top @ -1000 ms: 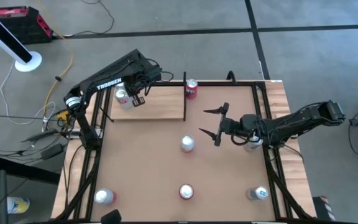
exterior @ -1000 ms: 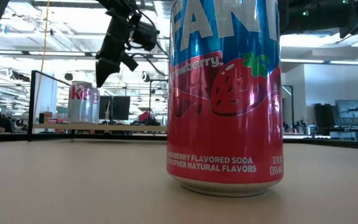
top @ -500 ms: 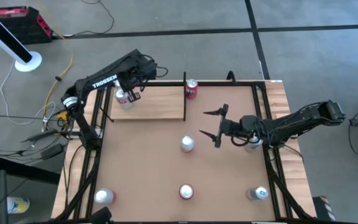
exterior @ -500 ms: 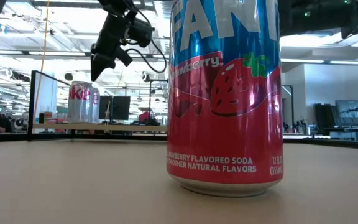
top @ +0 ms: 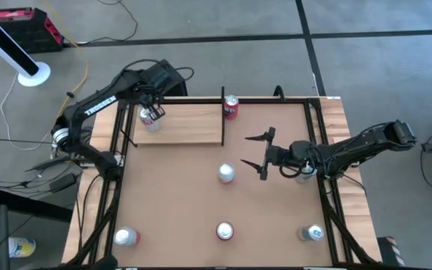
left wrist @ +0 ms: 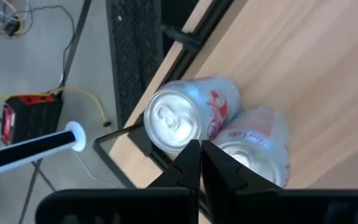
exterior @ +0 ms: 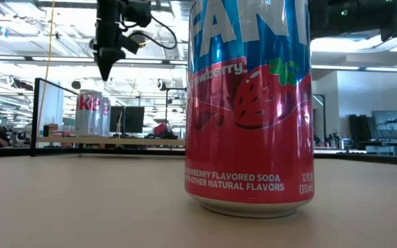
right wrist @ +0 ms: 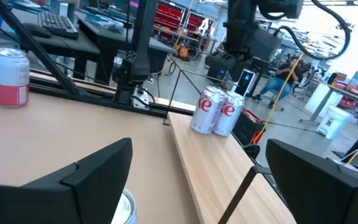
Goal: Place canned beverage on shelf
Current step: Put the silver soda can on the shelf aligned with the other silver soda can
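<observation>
Two cans parked on the shelf, next can waiting on the desk.

The desk (top: pixel 178 217) spreads wide below me, the pale shelf (top: pixel 190 127) sits at its far left, and two silver cans (right wrist: pixel 216 111) stand upright on it, touching, at the end away from the black upright. My left gripper (top: pixel 154 112) hangs just above them, fingers (left wrist: pixel 188 165) pressed together and holding nothing. My right gripper (top: pixel 259 152) hovers high over the desk, fingers (right wrist: pixel 86 174) spread wide and empty, near the silver can (top: pixel 226 173) mid-desk. To do this well, I judge the right should straddle that can squarely around its middle, then clench, while the left rises straight so it doesn't knock the pair.
</observation>
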Robot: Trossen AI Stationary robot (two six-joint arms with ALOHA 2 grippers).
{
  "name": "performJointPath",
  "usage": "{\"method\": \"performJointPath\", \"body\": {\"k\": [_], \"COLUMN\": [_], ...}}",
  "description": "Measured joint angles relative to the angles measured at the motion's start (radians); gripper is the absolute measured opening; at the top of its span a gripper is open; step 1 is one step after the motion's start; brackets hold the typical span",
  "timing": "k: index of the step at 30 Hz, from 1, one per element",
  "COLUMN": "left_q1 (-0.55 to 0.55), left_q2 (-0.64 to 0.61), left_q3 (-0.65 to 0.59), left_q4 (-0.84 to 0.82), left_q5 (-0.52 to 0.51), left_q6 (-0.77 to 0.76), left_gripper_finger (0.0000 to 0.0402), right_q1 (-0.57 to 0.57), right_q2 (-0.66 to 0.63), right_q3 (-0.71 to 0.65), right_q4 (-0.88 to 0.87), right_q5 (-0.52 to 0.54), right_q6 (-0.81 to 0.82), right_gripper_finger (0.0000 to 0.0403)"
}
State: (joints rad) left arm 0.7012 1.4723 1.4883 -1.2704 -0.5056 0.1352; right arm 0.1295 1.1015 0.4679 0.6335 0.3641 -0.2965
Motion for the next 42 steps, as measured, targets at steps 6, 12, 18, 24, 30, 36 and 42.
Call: {"method": "performJointPath", "body": {"k": [6, 12, 18, 24, 30, 36, 42], "left_q1": [0.025, 0.057, 0.068, 0.083, 0.114, 0.13, 0.13], "left_q2": [-0.051, -0.111, -0.129, -0.13, -0.13, -0.13, -0.13], "left_q3": [-0.1, -0.222, -0.236, -0.236, -0.236, -0.236, -0.236], "left_q4": [0.012, 0.144, 0.186, 0.233, 0.239, 0.268, 0.284], "left_q5": [0.003, 0.035, 0.041, 0.082, 0.1, 0.166, 0.169], "left_q6": [0.0, 0.047, 0.057, 0.082, 0.09, 0.093, 0.107], "left_gripper_finger": [0.0, 0.0, 0.0, 0.0, 0.0, 0.0, 0.0], "right_q1": [0.0, 0.0, 0.0, 0.0, 0.0, 0.0, 0.0], "right_q2": [0.0, 0.0, 0.0, 0.0, 0.0, 0.0, 0.0], "right_q3": [0.0, 0.0, 0.0, 0.0, 0.0, 0.0, 0.0], "right_q4": [0.011, 0.028, 0.026, 0.026, 0.026, 0.025, 0.025], "right_q5": [0.0, 0.0, 0.0, 0.0, 0.0, 0.0, 0.0], "right_q6": [0.0, 0.0, -0.016, -0.016, -0.018, -0.019, -0.019], "right_gripper_finger": [0.0395, 0.0395, 0.0395, 0.0395, 0.0395, 0.0395, 0.0395]}}
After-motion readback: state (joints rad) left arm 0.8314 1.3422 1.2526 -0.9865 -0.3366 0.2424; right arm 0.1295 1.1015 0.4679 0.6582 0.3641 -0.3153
